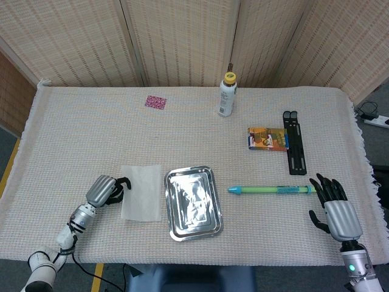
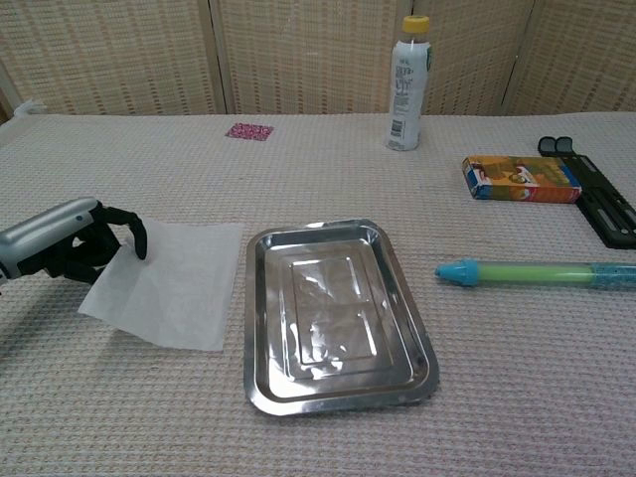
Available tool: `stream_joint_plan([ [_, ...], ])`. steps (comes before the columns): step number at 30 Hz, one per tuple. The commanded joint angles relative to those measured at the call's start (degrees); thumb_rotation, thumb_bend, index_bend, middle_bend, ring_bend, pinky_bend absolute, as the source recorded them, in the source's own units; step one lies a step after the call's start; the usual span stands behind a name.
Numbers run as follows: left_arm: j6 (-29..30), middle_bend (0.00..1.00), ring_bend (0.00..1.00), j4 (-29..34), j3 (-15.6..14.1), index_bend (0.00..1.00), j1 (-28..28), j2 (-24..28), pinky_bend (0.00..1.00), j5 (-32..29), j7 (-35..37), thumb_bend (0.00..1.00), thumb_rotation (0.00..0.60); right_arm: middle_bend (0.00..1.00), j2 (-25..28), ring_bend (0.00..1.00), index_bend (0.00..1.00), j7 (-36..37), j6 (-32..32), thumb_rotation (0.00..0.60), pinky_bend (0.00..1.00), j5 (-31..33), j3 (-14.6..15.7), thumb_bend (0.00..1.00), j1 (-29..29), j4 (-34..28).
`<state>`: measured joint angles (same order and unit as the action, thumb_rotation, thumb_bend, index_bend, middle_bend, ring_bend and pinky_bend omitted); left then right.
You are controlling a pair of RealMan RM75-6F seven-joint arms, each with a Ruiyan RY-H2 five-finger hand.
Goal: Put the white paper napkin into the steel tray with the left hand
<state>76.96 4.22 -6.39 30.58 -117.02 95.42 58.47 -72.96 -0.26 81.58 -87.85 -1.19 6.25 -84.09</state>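
Where the left hand (image 2: 62,243) rests at the tabletop's (image 1: 79,134) near-left, its dark fingers (image 2: 127,231) curl over and grip the left edge of the white paper napkin (image 2: 171,282), raising that edge. Just right of the napkin sits the steel tray (image 2: 333,314), holding nothing. Far right, the right hand (image 1: 333,208) lies with fingers spread, grasping nothing.
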Motion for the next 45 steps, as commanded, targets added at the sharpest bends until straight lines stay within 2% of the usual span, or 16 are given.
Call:
stream_joint_plan([
  [1, 1.3, 1.00, 0.97, 0.1, 0.1, 0.55, -0.2, 0.3, 1.00, -0.1, -0.1, 0.62, 0.600, 0.00, 0.2, 0.00, 0.00, 0.3, 0.2, 0.600, 0.00, -0.3, 0.1, 0.44, 0.0, -0.2],
  [7, 3.8, 1.00, 0.97, 0.3, 0.4, 0.57, -0.6, 0.5, 1.00, -0.5, -0.4, 0.64, 0.600, 0.00, 0.6, 0.00, 0.00, 0.8, 0.9, 0.600, 0.00, -1.3, 0.4, 0.44, -0.2, -0.8],
  [24, 5.5, 1.00, 0.97, 1.1, 2.2, 0.60, -1.0, 0.8, 1.00, -2.4, 2.9, 0.67, 0.600, 0.00, 0.6, 0.00, 0.00, 0.9, 0.7, 0.600, 0.00, -1.3, 0.5, 0.44, -0.1, -0.8],
  [34, 9.5, 1.00, 0.97, 2.5, 4.4, 0.60, 1.4, 1.4, 1.00, -4.2, 6.5, 0.67, 0.600, 0.00, 0.7, 0.00, 0.00, 1.4, 0.5, 0.600, 0.00, -1.8, 0.7, 0.44, 0.1, -1.0],
  [45, 12.4, 1.00, 0.97, 5.0, 6.4, 0.60, 5.7, 1.0, 1.00, -5.4, 2.1, 0.67, 0.600, 0.00, 3.1, 0.00, 0.00, 6.2, 1.1, 0.600, 0.00, -3.4, 1.7, 0.44, -0.1, -2.3],
])
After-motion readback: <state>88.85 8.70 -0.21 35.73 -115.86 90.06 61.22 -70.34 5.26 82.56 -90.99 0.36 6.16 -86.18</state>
